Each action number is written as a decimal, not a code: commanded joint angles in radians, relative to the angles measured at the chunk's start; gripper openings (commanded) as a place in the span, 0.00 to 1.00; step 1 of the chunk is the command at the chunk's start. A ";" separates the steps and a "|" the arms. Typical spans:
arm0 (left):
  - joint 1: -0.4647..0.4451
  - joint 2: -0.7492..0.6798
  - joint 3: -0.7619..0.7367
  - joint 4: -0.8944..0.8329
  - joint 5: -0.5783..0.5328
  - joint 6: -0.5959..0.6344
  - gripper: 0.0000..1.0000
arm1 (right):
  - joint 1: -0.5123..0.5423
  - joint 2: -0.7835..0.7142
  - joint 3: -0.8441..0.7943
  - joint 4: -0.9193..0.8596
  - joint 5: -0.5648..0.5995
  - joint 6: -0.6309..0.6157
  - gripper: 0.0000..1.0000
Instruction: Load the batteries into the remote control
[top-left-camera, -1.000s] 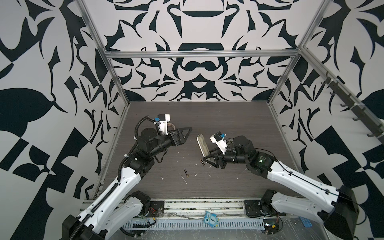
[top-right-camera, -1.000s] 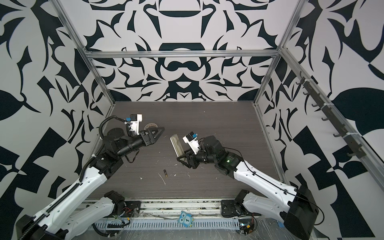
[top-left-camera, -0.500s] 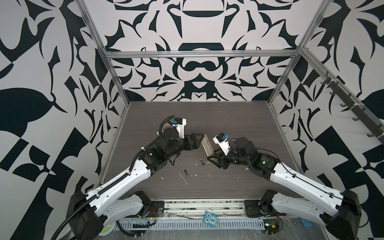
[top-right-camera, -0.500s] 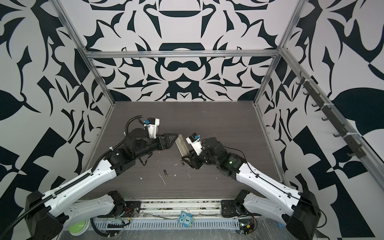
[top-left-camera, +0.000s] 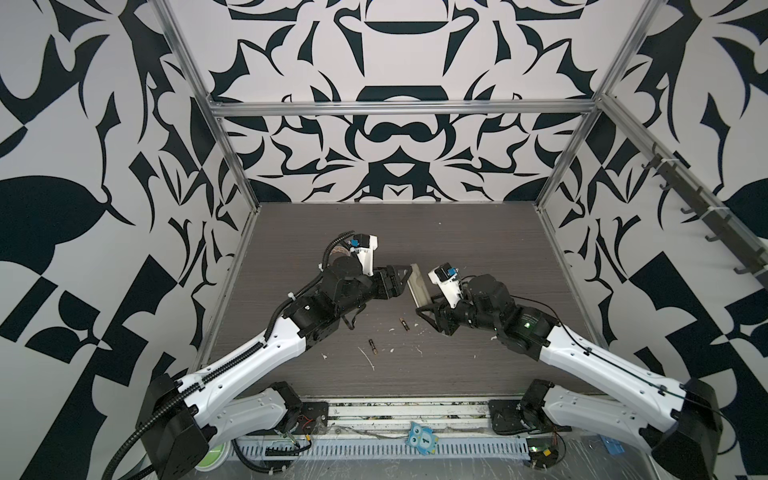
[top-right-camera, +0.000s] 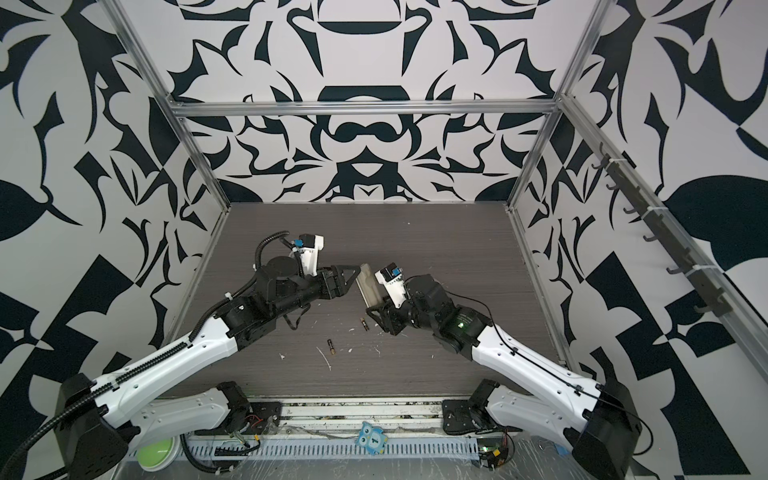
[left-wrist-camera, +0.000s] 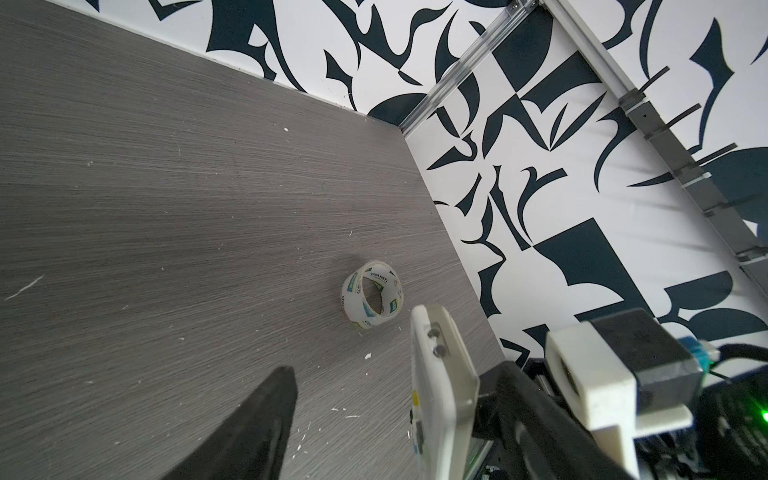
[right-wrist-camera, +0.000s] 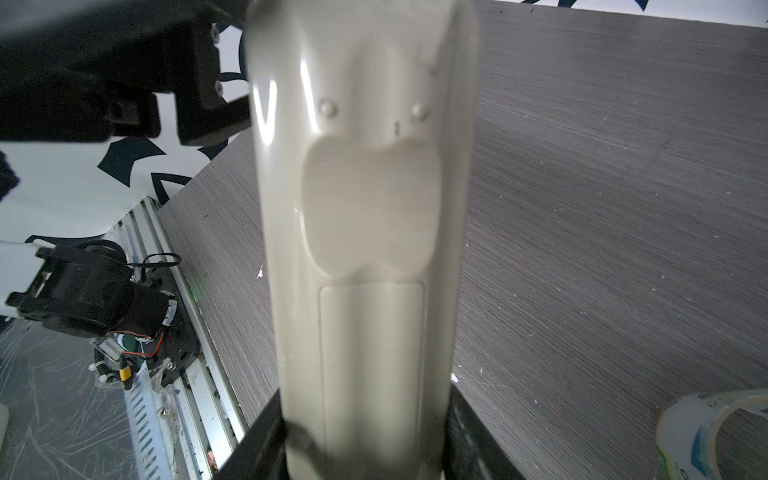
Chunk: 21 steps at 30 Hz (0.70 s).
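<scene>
The grey bench (top-left-camera: 478, 249) carries everything, and your two arms meet over its middle. Your right gripper (top-left-camera: 428, 305) has its jaws clamped on the lower end of the remote control (right-wrist-camera: 365, 208) and holds it clear of the bench, standing nearly upright with its beige back to the right wrist camera. Your left gripper (top-left-camera: 404, 280) is at the remote's upper end with its jaws apart. In the left wrist view, one finger (left-wrist-camera: 266, 419) stands well clear of the buttoned face, so nothing is held there.

Expect the remote to be light, stiff and glossy, so it is likely to slip or twist in a pinch. Hold it across its narrow sides, as the right jaws do now. Keep off the battery cover (right-wrist-camera: 372, 353), which looks shut and probably has to come off first.

A roll of clear tape (left-wrist-camera: 371, 300) lies near the right edge of the bench, out of the way.

The two batteries (top-left-camera: 404, 324) (top-left-camera: 372, 347) lie loose towards the front edge, between the arms and a little apart. They are small, hard and round, so they will probably roll. Pinch each one across its middle.

White scraps (top-left-camera: 368, 359) lie around them, and one lies just beside the nearer battery.
</scene>
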 joint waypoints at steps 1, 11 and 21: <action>-0.008 0.003 -0.004 0.060 -0.017 -0.020 0.80 | 0.004 0.003 0.034 0.064 0.012 0.012 0.00; -0.026 0.032 -0.023 0.130 -0.089 -0.084 0.72 | 0.004 0.012 0.037 0.076 0.027 0.020 0.00; -0.064 0.066 -0.008 0.136 -0.133 -0.103 0.73 | 0.004 0.012 0.030 0.089 0.049 0.026 0.00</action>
